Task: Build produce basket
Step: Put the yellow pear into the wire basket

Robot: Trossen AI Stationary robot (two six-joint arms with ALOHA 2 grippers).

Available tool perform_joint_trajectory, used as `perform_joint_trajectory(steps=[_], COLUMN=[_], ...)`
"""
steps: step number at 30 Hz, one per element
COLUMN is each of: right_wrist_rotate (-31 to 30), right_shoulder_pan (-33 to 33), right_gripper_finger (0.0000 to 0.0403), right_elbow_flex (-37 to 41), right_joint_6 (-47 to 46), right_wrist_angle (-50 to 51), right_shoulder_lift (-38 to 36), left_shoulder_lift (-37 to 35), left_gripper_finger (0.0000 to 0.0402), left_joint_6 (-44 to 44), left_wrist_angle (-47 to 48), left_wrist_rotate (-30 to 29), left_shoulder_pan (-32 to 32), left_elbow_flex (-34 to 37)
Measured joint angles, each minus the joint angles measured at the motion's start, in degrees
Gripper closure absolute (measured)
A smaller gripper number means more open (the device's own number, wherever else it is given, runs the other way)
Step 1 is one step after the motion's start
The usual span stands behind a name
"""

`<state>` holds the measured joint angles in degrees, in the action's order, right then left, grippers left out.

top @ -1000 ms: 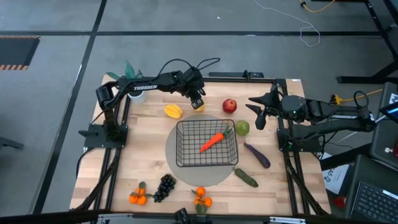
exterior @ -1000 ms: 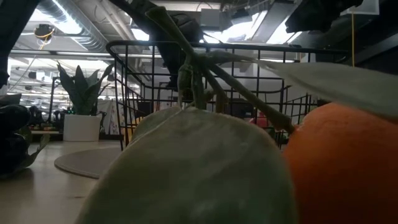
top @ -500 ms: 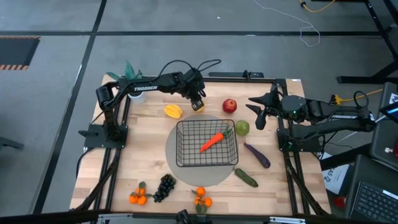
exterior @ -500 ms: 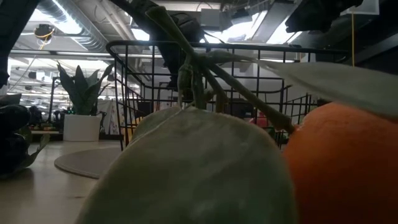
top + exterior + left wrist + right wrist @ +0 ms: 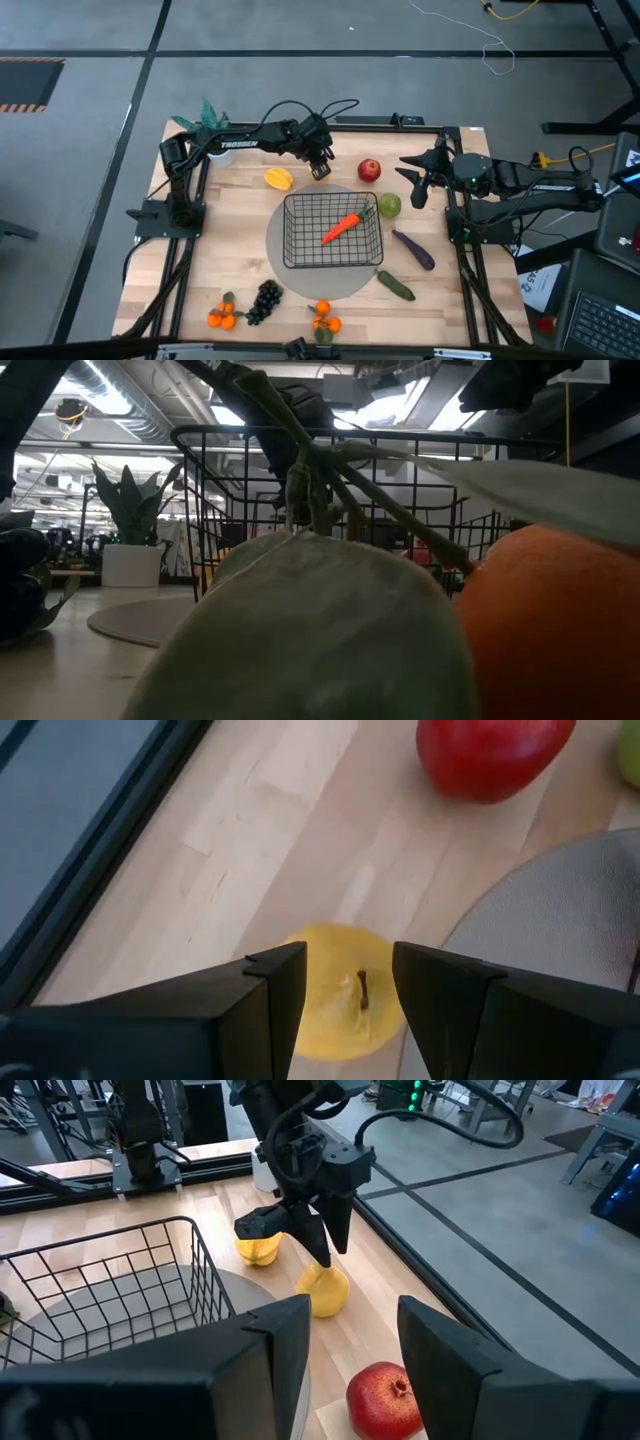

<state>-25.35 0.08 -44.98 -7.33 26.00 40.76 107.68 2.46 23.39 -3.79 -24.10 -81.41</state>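
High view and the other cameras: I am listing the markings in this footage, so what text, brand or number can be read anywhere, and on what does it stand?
"TROSSEN": white letters on the left arm, in the high view.
The right arm carries a pale mark in the same view, too small to read.
Nothing readable on the basket, the lemon, the apple or the table.

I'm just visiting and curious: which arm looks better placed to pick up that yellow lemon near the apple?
The left. Its gripper hangs directly over the lemon, jaws open on either side of it. The right gripper waits at the table's right edge, beyond the apple.
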Motion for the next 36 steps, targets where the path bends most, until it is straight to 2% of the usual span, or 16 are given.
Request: perform_joint_trajectory(steps=[8, 23, 36], right_wrist_rotate=[0.0, 0.1, 0.1], right_shoulder_pan=[0.0, 0.0, 0.0], right_gripper_finger=[0.0253, 0.0253, 0.0253], right_elbow_flex=[0.0, 0.0, 0.0], right_joint_6=[0.0, 0.0, 0.0], right_wrist_angle=[0.0, 0.0, 0.1], right_shoulder_lift=[0.0, 0.0, 0.0], left_shoulder_lift=[0.0, 0.0, -1.9], left_gripper_finger=[0.0280, 0.0397, 0.0401], left_joint_6=[-0.1, -0.1, -0.1], left_wrist_angle=[0.5, 4.2, 4.3], left_wrist_rotate=[-0.1, -4.3, -4.6], left_shoulder_pan=[0.0, 0.0, 1.1], left_elbow_flex=[0.0, 0.0, 0.0])
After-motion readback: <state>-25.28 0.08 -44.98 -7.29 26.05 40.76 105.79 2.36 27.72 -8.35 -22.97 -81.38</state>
